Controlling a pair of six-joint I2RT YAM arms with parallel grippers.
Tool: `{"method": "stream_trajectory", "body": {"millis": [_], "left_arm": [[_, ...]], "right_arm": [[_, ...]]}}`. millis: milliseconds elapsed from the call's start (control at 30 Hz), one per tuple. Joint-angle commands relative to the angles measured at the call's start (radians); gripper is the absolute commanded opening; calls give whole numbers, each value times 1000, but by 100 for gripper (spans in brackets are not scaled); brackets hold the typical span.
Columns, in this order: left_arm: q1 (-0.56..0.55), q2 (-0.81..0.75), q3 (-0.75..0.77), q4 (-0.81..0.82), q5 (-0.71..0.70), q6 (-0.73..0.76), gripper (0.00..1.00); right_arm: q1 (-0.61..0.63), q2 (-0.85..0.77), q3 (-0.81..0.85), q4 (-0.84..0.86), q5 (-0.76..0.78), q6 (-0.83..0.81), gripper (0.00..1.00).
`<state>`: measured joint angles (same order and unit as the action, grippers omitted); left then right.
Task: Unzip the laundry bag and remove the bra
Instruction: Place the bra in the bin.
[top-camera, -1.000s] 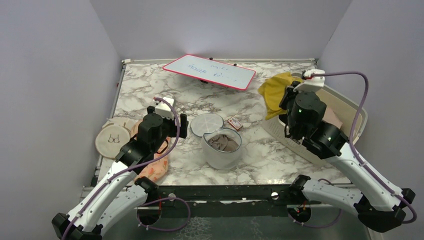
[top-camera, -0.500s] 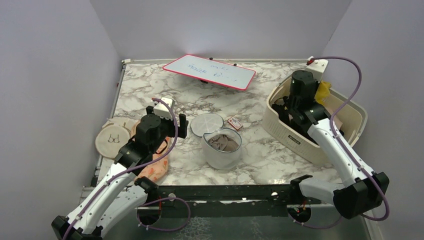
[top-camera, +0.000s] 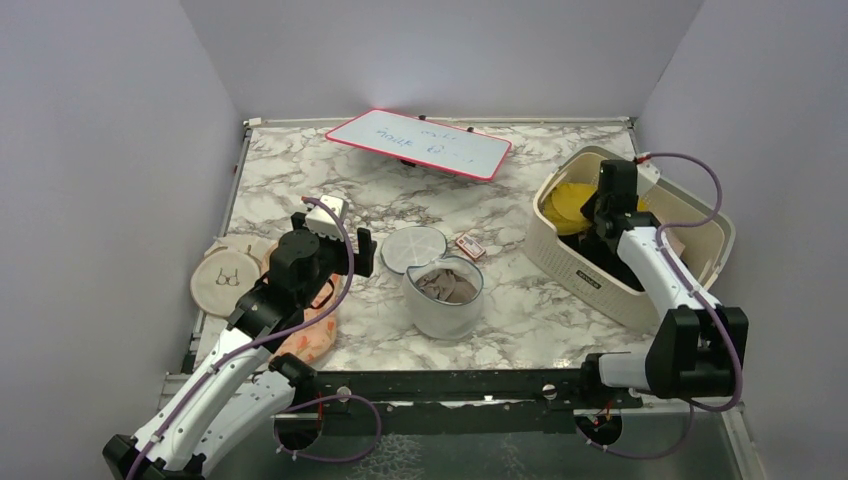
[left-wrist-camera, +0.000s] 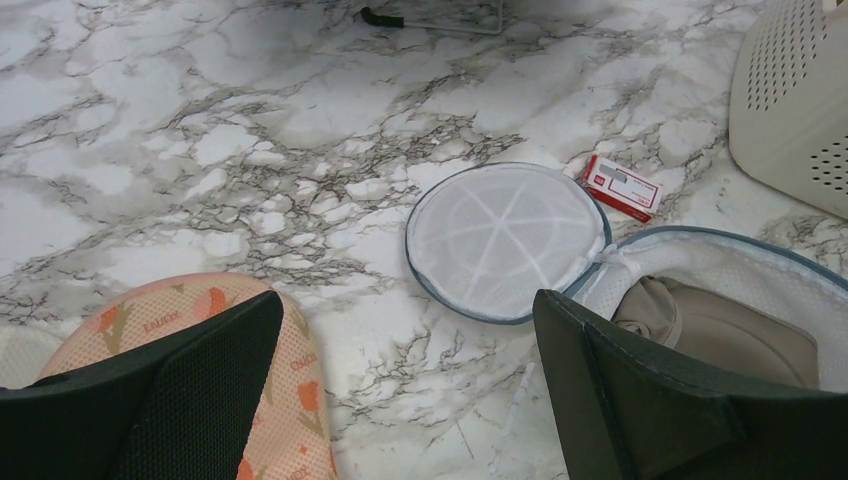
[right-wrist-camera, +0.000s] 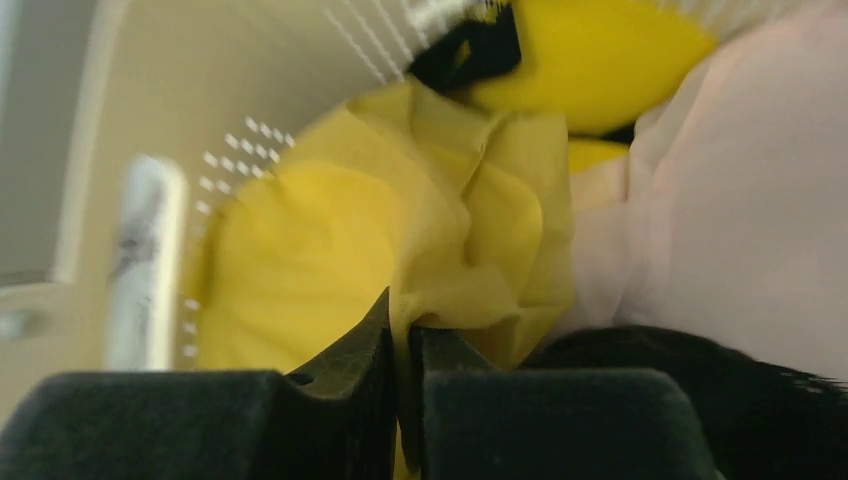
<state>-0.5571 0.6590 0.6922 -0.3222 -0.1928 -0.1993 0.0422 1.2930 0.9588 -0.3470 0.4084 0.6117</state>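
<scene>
The laundry bag, a white mesh cylinder with grey-blue zipper trim, stands unzipped mid-table. Its round lid is flipped back flat, and a tan garment lies inside. In the left wrist view the lid and the bag's rim lie ahead to the right. My left gripper is open and empty just left of the bag. My right gripper is down inside the beige basket. It is shut on a fold of the mustard-yellow bra, which rests in the basket's far-left part.
A red-framed whiteboard lies at the back. A small red-and-white box sits beside the lid. A round beige pouch and an orange patterned pouch lie at the left. The basket also holds a black garment, pale pink cloth and a brighter yellow piece.
My right arm has swung the bra from above the basket's left rim over and down into the basket. The left arm has hardly moved.
</scene>
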Motion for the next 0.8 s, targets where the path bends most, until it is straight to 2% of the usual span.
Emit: {"method": "stream_trajectory", "body": {"millis": [0, 133, 300, 400, 567, 767], "left_arm": [[8, -12, -6, 27, 30, 3, 91], [8, -9, -6, 28, 34, 3, 91], [11, -1, -6, 32, 45, 1, 91], [14, 3, -6, 31, 51, 0, 91], [16, 6, -7, 34, 57, 0, 91], [20, 18, -8, 36, 69, 0, 91]], "right_arm": [[-22, 27, -52, 17, -144, 96, 9], [-27, -17, -52, 0, -93, 84, 25], [-27, -121, -6, -80, 26, 88, 64], [-27, -197, 4, -102, 74, 91, 78], [-27, -325, -16, -71, 63, 76, 92], [-27, -433, -63, 92, -303, -102, 97]]}}
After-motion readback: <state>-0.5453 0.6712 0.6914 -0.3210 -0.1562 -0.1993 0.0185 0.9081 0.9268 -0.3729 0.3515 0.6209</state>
